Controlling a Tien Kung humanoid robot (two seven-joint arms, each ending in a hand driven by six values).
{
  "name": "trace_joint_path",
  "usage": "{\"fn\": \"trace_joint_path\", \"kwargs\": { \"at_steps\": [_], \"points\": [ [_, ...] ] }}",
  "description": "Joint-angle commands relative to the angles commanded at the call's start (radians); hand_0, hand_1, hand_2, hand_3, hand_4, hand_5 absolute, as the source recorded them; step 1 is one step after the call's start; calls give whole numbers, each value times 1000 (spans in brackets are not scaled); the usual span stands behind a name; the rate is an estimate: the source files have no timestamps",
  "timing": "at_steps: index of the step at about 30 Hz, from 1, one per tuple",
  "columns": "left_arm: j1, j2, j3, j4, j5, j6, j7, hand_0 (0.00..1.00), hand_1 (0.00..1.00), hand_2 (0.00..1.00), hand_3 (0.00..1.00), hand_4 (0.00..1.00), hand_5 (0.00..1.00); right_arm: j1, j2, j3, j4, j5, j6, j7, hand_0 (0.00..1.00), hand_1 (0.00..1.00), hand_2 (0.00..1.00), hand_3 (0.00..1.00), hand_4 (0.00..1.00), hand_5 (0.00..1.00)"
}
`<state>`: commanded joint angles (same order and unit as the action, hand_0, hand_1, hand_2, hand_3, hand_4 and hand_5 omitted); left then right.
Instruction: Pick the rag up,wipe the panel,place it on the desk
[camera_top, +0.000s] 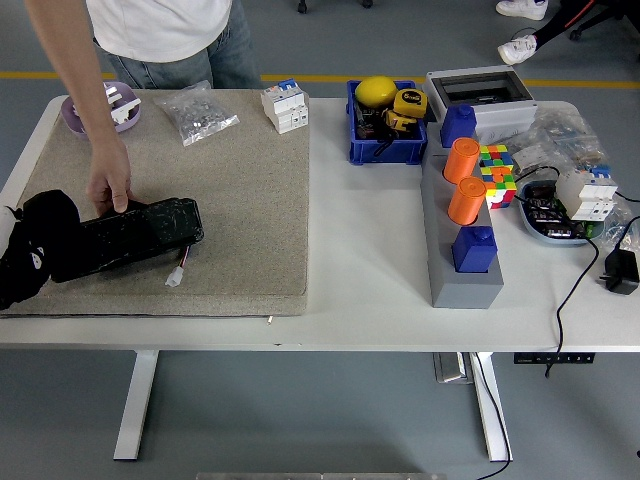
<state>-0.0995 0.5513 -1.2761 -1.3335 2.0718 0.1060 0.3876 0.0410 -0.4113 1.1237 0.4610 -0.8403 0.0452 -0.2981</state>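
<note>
The black panel (135, 233) lies on the beige mat (235, 215) near its front left. The black rag (38, 245) sits bunched over the panel's left end, at the mat's left edge. Of my left hand (6, 222) only a white sliver shows at the picture's left edge, with the rag wrapped over it. A person at the far side presses a hand (108, 188) on the panel's far edge and holds it down. My right hand is out of view.
On the mat's far edge are a purple bowl (88, 108), a plastic bag of parts (195, 112) and a white breaker (283, 106). To the right stand a blue bin (380, 128), a grey stand (458, 270) with orange cylinders, a colour cube (495, 170), a grey box (478, 92) and cables.
</note>
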Motion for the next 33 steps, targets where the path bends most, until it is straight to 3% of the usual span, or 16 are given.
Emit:
{"fn": "trace_joint_path", "kwargs": {
  "at_steps": [13, 33],
  "points": [
    [-31, -20, 54, -15, -16, 9, -1, 225, 147, 528, 451, 72, 2, 1, -1, -6, -1, 1, -1, -1, 767, 653, 713, 698, 998, 647],
    [-178, -98, 240, 11, -56, 10, 4, 225, 146, 528, 451, 71, 2, 4, 2, -12, 0, 3, -2, 1, 767, 650, 713, 698, 998, 646]
  ]
}}
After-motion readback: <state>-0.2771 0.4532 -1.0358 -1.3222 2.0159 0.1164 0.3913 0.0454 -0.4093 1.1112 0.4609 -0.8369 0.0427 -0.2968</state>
